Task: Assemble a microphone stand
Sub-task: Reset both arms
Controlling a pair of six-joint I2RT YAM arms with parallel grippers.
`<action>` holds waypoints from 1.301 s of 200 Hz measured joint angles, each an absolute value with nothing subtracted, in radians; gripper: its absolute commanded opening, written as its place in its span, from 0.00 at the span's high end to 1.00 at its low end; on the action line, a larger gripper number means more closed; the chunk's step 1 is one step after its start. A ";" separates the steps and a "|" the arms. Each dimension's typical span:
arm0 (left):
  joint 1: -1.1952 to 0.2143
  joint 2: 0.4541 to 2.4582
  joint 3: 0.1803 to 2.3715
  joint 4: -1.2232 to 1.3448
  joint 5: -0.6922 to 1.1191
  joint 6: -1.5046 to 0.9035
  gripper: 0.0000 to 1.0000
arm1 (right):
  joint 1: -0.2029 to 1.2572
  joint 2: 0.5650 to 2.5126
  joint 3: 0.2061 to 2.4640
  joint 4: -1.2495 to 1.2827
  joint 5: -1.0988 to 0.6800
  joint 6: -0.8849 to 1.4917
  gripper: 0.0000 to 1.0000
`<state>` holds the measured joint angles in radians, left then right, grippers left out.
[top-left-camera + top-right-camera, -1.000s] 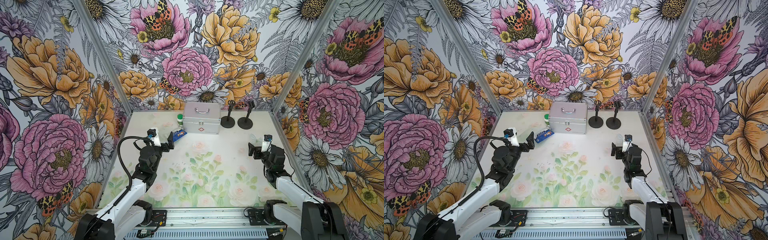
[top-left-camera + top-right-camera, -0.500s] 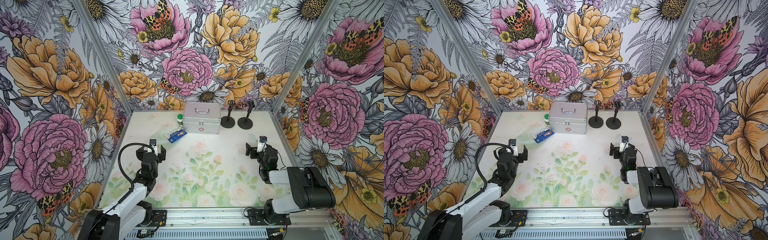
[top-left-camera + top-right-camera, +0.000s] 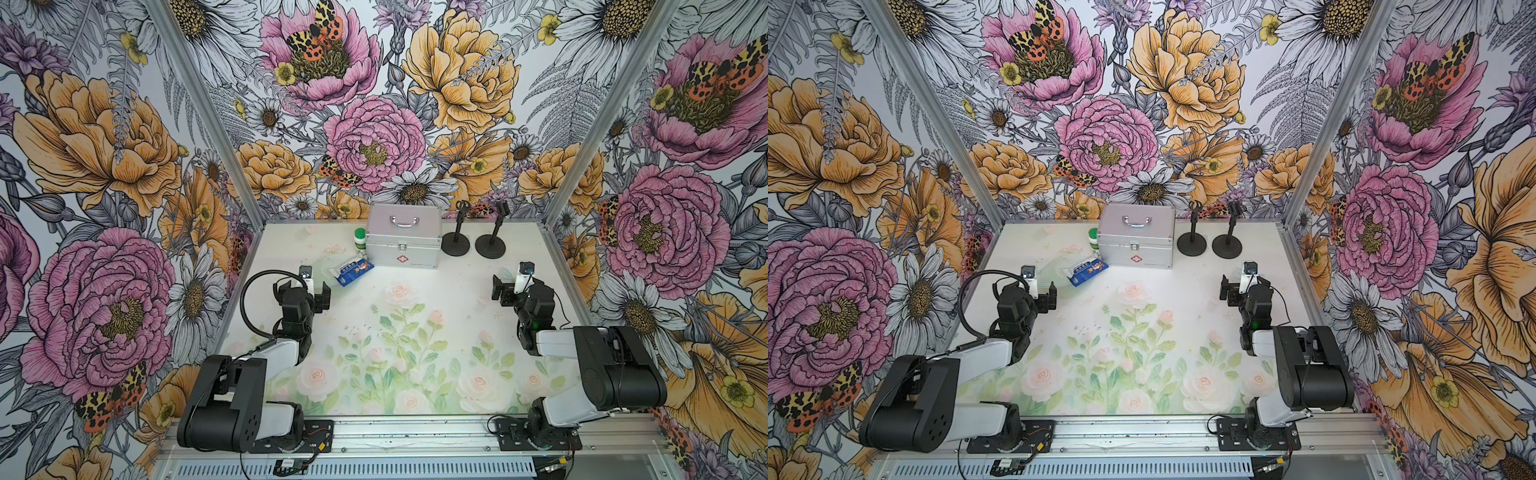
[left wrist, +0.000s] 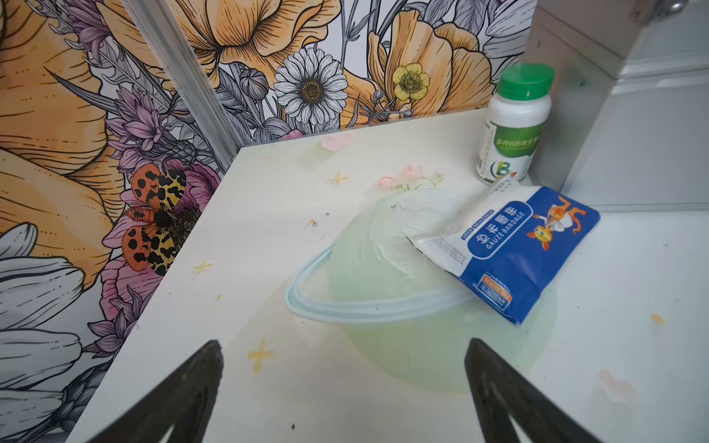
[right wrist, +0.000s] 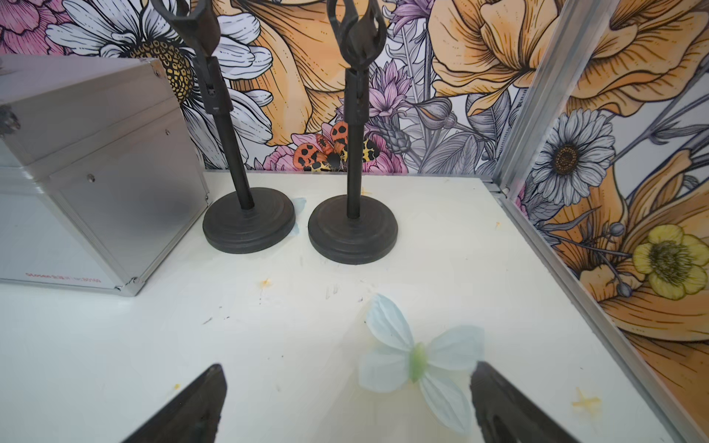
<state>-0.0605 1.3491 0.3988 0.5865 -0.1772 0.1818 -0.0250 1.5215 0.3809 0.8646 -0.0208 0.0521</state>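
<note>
Big flower walls stand round three edges of a pale tabletop painted with roses. Shiny metal posts rise at the back corners.

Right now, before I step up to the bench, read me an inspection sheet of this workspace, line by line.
Surface: white tabletop with pale printed roses; small specks and scuffs.
Job's things: one black round-based microphone stand and a second black stand, both upright at the back, each with a clip on top.
Clutter: silver metal case with a handle, shut, next to the stands; white bottle with a green cap; blue-and-white gauze bandage packet lying on a pale green printed planet.
Grippers: left gripper and right gripper both open and empty, above the table.
Cables: black cable looping beside the left arm.
Surroundings: flower-print walls, aluminium corner posts; nothing else seen.
</note>
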 measured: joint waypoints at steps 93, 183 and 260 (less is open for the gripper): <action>0.011 1.539 0.396 0.784 -0.027 0.049 0.01 | -0.025 1.522 0.381 0.847 -0.019 0.052 0.00; -0.005 1.542 0.386 0.859 -0.066 0.046 0.01 | -0.026 1.522 0.381 0.846 -0.019 0.052 0.00; -0.003 1.542 0.386 0.859 -0.066 0.046 0.01 | -0.032 1.522 0.383 0.837 -0.023 0.052 0.01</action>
<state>-0.0032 1.5417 0.3862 0.8589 -0.0658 0.0460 -0.0319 1.5215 0.3828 0.8371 -0.0235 0.0525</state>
